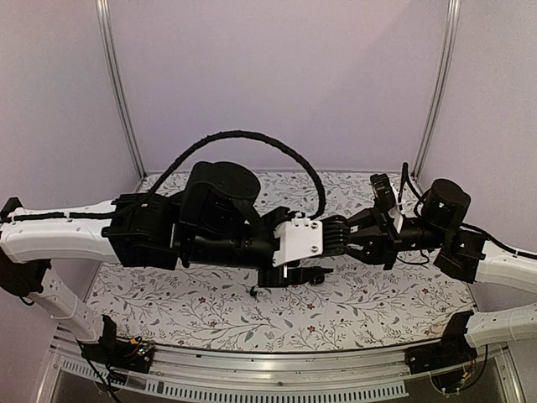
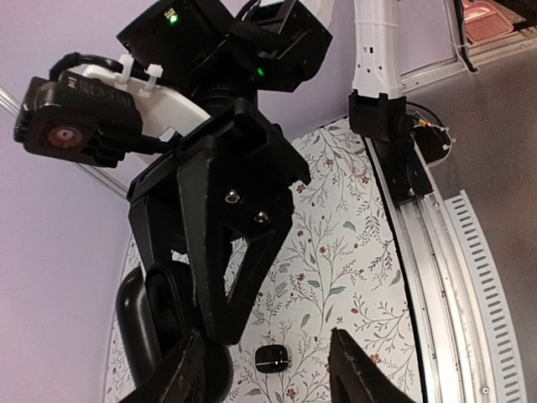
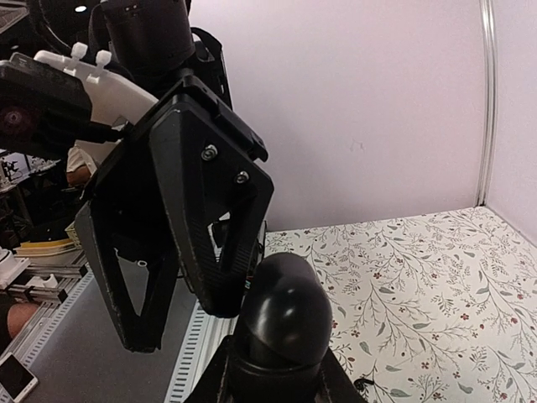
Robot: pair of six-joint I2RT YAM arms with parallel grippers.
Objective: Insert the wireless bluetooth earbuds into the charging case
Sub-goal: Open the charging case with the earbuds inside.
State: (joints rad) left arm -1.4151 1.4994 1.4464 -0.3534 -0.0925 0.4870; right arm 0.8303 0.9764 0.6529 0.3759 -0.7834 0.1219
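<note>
Black moulded plastic is everywhere here, so the parts need sorting out. The right gripper point(image 3: 277, 382) is clamped on a black pebble-shaped charging case point(image 3: 281, 315) and holds it in the air above the floral-patterned worktop point(image 3: 419, 277). No open lid shows from any view. The left gripper point(image 3: 180, 327) hangs just beside the case with its fingers apart, and nothing shows between them.

The one tiny black plastic earbud point(image 2: 271, 357) that can be made out lies loose on the worktop below both grippers, apart from the case (its stem is too small to tell which way it points). Any other earbuds are out of sight.

Judging by its size and gloss, the earbud is likely very light, rigid and slippery. It could easily squirt out of a hard pinch or skid away under a glancing touch. The safest hold is probably fingertips only, across the rounded body, with the stem left free to enter its socket. The case probably has to be opened before anything can go in, and held steady while that happens.
</note>
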